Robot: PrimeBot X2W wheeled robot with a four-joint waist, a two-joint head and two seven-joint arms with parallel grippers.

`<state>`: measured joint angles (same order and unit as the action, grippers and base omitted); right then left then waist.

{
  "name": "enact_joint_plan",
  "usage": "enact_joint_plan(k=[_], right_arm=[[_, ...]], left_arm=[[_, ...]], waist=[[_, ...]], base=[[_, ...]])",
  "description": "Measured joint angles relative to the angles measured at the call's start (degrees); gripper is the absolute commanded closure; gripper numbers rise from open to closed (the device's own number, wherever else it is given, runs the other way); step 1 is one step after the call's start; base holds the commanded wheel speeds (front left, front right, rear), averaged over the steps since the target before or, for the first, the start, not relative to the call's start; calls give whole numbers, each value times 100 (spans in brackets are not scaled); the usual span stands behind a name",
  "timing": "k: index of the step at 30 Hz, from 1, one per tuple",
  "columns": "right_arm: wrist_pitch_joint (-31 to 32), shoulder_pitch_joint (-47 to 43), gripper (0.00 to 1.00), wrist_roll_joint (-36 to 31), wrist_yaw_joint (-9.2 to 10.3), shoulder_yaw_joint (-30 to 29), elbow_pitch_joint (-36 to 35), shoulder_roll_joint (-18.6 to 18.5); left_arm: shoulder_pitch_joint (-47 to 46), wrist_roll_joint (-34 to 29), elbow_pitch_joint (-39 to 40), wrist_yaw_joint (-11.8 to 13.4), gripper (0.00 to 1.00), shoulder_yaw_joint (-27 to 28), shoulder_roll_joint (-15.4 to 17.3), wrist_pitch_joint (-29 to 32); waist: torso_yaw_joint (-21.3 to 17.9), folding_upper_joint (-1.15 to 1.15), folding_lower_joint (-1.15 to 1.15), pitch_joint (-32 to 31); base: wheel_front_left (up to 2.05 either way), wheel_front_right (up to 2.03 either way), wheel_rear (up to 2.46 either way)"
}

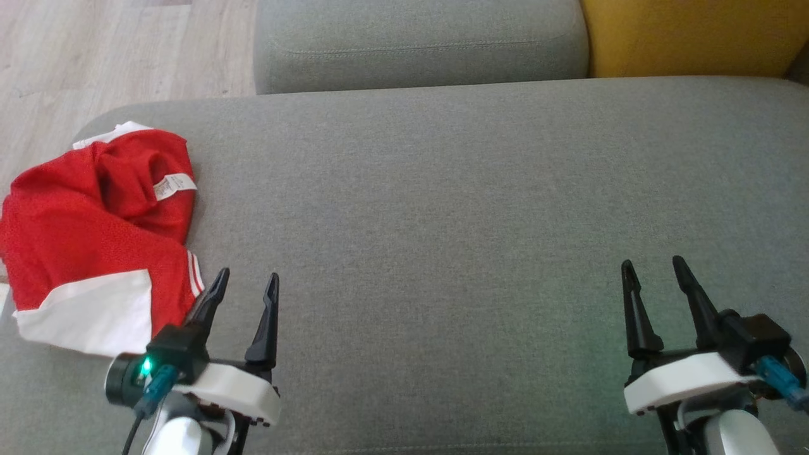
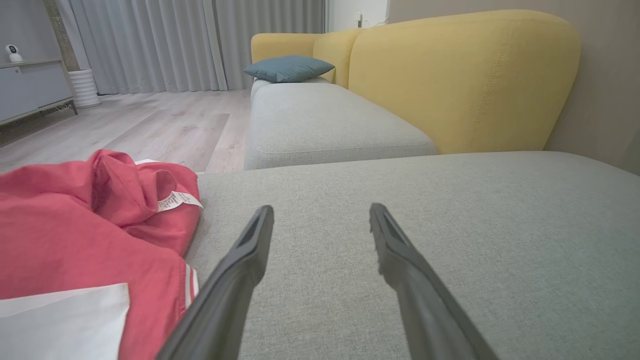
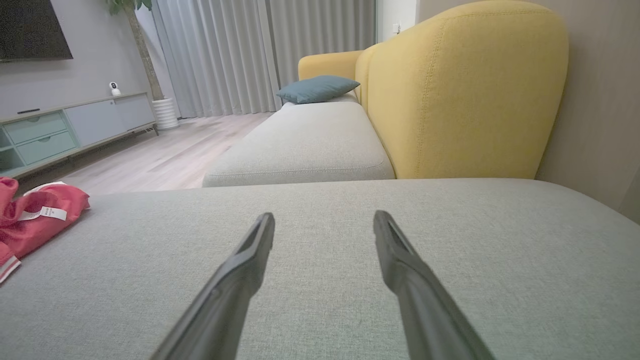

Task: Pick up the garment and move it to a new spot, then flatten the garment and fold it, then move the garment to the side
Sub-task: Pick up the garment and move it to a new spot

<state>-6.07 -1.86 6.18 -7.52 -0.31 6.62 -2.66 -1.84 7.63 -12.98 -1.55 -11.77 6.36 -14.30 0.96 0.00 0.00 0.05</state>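
Note:
The garment [image 1: 88, 234] is a crumpled red piece with white panels, thin white stripes and a white label. It lies bunched at the left end of the grey cushion [image 1: 442, 221]. My left gripper [image 1: 248, 278] hovers open just right of its lower edge, with nothing between the fingers. In the left wrist view the garment [image 2: 85, 235] lies left of the open left gripper [image 2: 321, 212]. My right gripper [image 1: 653, 265] stands open and empty far to the right. From the right wrist, the garment [image 3: 35, 220] shows at the far left edge, well away from the right gripper [image 3: 324, 220].
A second grey seat cushion [image 1: 417, 44] lies beyond the work cushion, with a yellow backrest [image 1: 689, 35] at the far right. Wood floor [image 1: 95, 57] lies past the cushion's left end. A blue pillow [image 2: 287, 67], curtains and a low cabinet [image 3: 65, 130] stand farther off.

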Motion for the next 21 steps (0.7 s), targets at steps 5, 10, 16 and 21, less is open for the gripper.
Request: enact_joint_plan(k=[5,10,16,21], right_arm=[[5,-9,0,45,0,57,-13,0],[87,-16,0,69,0,229,-120,3],[193,-13,0,101,0,427,-316,7],[231,-9,0,141,0,533,-431,7]], left_arm=[[-4,-37,-4,0,0,79,-31,0],[-91,-40,-13,-5,0,156,-74,0],[-129,-37,-7,-4,0,342,-103,0],[-125,-22,3,-4,0,457,-113,0]], waist=[[171,0,0,1],[518,0,0,18],[1096,0,0,34],[1504,0,0,43]], base=[[0,0,0],[0,0,0],[0,0,0],[0,0,0]])
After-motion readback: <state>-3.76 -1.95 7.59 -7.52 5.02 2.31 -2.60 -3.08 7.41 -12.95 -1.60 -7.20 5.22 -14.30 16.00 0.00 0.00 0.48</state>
